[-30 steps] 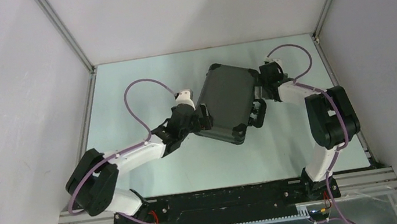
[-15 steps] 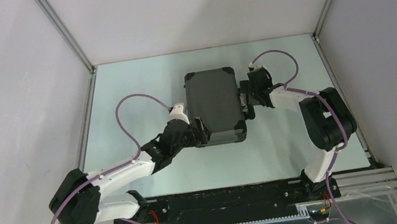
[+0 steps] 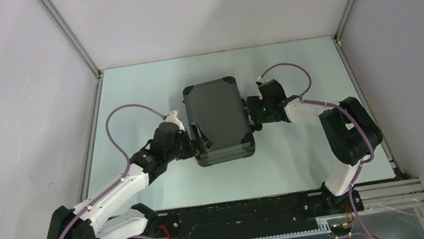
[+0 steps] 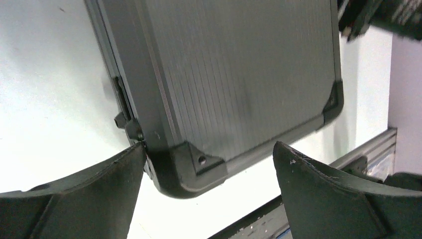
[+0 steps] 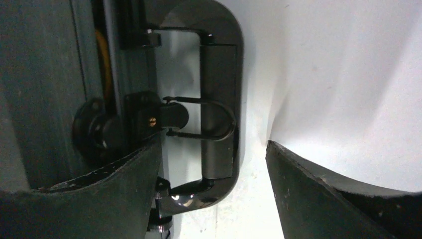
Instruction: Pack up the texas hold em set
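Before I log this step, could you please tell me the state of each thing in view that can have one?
black briefcase: lid shut, lying flat on the table.
carry handle: on the case's side facing the right arm, not gripped.
left gripper: open, fingers either side of a case corner.
right gripper: open, fingers either side of the handle.
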Tool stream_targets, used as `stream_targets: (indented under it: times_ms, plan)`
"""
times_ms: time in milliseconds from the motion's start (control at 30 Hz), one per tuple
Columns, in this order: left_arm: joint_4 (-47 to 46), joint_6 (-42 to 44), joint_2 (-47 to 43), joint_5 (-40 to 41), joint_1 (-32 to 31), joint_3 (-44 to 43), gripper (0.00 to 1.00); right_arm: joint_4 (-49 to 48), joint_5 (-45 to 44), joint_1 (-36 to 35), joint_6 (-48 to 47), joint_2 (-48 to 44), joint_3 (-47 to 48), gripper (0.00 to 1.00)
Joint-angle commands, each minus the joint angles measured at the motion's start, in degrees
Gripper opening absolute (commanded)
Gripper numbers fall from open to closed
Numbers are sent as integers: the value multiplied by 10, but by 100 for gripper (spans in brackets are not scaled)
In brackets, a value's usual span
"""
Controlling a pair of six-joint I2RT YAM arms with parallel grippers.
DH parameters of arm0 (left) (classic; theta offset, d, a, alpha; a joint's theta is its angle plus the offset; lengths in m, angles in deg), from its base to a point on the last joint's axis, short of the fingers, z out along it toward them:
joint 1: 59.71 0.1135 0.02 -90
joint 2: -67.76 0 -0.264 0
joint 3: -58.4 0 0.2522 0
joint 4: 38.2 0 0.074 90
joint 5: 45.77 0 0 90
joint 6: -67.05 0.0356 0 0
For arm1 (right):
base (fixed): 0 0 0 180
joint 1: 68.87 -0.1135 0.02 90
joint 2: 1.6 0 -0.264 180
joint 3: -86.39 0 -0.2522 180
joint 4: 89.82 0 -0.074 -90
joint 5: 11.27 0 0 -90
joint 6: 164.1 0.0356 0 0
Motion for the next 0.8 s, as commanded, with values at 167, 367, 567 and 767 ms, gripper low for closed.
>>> stream_targets:
  times_ms: [167, 367, 567, 767]
  plan:
    - [0, -1, -12, -16, 57, -98, 99, 25, 140, -31, 24, -34, -40, 82]
    - [1, -25, -38, 33, 116, -77, 100, 35, 130, -34, 24, -54, -88, 81]
    - [-6, -47, 13, 44, 181, -67, 100, 50, 112, -56, 23, -76, -122, 75]
    - [-26, -42, 55, 35, 189, -77, 100, 36, 79, -46, 40, -119, -158, 74]
